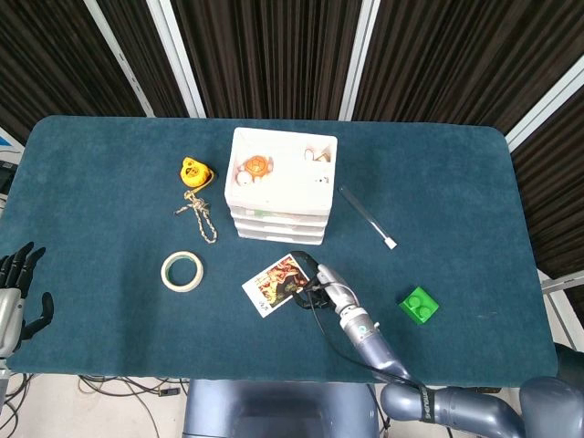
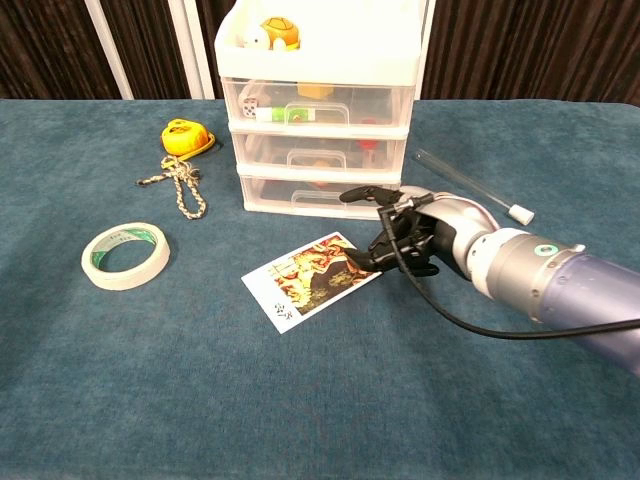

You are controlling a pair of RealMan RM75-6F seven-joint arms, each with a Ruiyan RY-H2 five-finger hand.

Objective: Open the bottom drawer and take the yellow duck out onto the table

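Note:
A white three-drawer unit (image 2: 318, 120) stands at the middle back of the table, also seen from above as the drawer unit (image 1: 281, 196). Its bottom drawer (image 2: 320, 196) is closed, and I cannot make out the yellow duck through its clear front. My right hand (image 2: 400, 235) hovers just right of and in front of the bottom drawer, fingers apart and holding nothing. From above, the right hand (image 1: 315, 281) sits beside a picture card. My left hand (image 1: 18, 292) rests at the table's front left edge, fingers spread and empty.
A picture card (image 2: 312, 278) lies in front of the drawers, under my right fingertips. A tape roll (image 2: 125, 255), a knotted rope (image 2: 180, 190) and a yellow tape measure (image 2: 185, 137) lie to the left. A clear tube (image 2: 470, 187) and a green block (image 1: 419, 306) are on the right.

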